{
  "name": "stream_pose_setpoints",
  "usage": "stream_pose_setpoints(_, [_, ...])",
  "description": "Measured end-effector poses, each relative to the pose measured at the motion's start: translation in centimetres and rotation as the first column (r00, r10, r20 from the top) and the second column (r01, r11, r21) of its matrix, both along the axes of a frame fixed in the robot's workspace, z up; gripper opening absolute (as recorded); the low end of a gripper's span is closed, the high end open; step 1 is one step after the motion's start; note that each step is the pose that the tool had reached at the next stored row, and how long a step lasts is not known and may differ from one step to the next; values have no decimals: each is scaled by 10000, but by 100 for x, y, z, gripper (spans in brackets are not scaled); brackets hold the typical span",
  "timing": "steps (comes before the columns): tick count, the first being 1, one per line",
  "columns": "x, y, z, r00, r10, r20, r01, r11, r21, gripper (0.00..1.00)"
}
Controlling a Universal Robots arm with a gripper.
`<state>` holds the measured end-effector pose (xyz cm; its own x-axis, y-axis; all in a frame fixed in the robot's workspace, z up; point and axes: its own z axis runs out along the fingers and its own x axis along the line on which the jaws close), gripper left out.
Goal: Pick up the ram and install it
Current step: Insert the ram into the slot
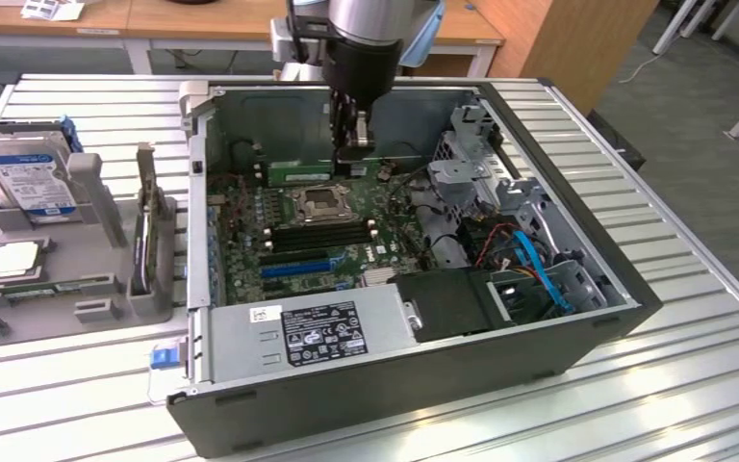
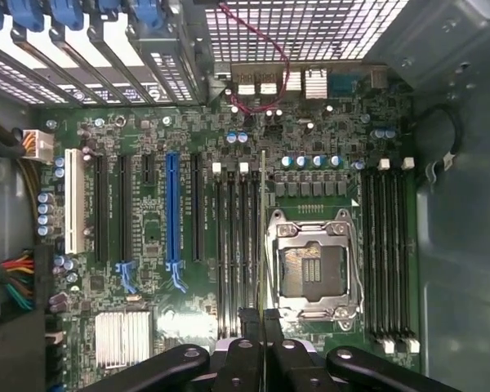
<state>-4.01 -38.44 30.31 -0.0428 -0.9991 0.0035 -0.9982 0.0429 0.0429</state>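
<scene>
My gripper (image 1: pixel 351 144) hangs inside the open computer case (image 1: pixel 222 404), over the far part of the motherboard (image 1: pixel 312 236). It is shut on the ram (image 1: pixel 299 175), a narrow green stick that juts out toward the exterior view's left. In the wrist view the ram (image 2: pixel 263 229) appears edge-on as a thin line running out from between the black fingers (image 2: pixel 249 322). It hovers above the board, between the black memory slots (image 2: pixel 237 245) and the open CPU socket (image 2: pixel 310 269). A second bank of memory slots (image 2: pixel 388 253) lies beyond the socket.
A grey fixture (image 1: pixel 100 192) at the exterior view's left holds a blue-labelled hard drive (image 1: pixel 23 178) and a square silver CPU chip (image 1: pixel 16 260). The power supply (image 1: pixel 312 332), a drive cage (image 1: pixel 472 183) and blue cables (image 1: pixel 543 274) crowd the case around the board.
</scene>
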Motion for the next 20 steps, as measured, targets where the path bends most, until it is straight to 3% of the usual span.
stream_pose_setpoints(20, [-10,-25,-362,10000,-1,0,1,10000,0,12])
